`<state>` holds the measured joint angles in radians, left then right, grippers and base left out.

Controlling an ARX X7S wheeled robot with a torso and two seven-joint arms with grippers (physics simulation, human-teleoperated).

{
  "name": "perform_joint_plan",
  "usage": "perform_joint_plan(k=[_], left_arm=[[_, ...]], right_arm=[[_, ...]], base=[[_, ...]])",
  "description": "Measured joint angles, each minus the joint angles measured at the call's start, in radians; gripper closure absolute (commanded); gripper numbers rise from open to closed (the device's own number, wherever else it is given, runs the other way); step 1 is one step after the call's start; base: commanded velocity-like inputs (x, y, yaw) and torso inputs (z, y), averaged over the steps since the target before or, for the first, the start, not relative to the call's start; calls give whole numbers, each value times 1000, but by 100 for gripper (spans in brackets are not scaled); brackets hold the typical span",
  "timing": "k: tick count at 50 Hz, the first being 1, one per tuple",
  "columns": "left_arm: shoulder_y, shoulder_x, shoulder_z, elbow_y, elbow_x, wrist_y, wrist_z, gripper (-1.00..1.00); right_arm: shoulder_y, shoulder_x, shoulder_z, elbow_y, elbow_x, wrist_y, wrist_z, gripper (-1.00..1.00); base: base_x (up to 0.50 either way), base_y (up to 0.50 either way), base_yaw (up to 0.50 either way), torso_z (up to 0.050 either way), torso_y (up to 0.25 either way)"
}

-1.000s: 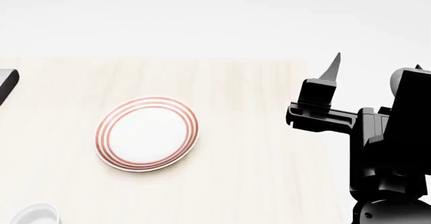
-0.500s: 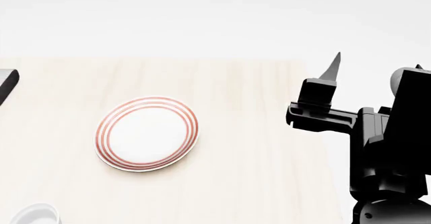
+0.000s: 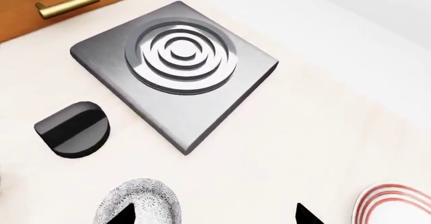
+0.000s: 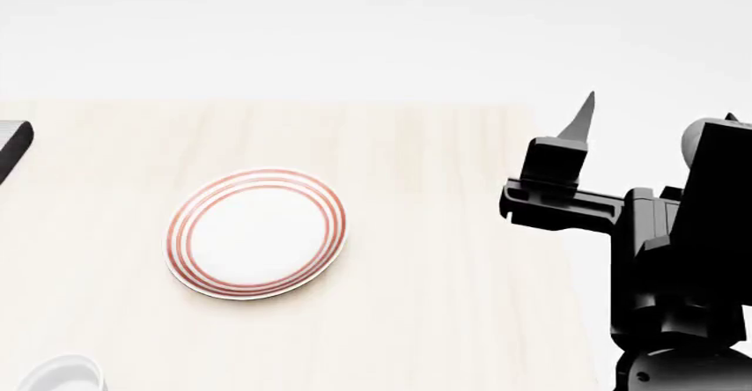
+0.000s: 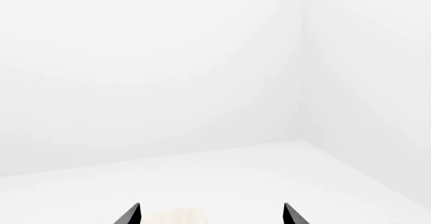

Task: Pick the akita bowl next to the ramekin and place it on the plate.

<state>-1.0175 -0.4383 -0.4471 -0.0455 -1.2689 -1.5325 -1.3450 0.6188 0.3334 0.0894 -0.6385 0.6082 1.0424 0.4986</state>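
Fingertips of the left gripper (image 3: pixel 212 215) stood spread above the patterned bowl (image 3: pixel 140 203), probably lining up a grasp, with the plate (image 3: pixel 397 204) nearby. Overhead, that plate (image 4: pixel 256 232) lay bare. Idle, the right gripper (image 5: pixel 212 215) gaped at blank walls.

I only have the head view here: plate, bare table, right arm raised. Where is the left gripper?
Observer: The left gripper hangs open over the table, beside a grey-patterned bowl.
Operator: Is the plate near it?
Observer: The plate lies on the other side of the fingertips from that bowl.
Operator: Anything else there?
Observer: A grey square burner and a black knob lie beyond.
Operator: And the right gripper?
Observer: The right gripper is open, facing white wall.
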Motion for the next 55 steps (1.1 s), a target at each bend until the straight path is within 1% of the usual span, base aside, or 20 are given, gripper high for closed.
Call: perform_joint_plan(k=[16,27,55], left_arm=[[4,-36,50,-18,-62,22,-11,-100],[14,-50,70,-15,-78,50,-12,-100],[55,-84,88,7,-93,112,-1,-100]], right_arm=[[0,3,-2,0,7,-2,6,-100],[0,5,-2,2,12,-3,10,-100],[-1,12,-6,3,24,-8,20,-100]], base=[[0,0,0,0,0],[0,0,0,0,-169],[0,0,0,0,-1]])
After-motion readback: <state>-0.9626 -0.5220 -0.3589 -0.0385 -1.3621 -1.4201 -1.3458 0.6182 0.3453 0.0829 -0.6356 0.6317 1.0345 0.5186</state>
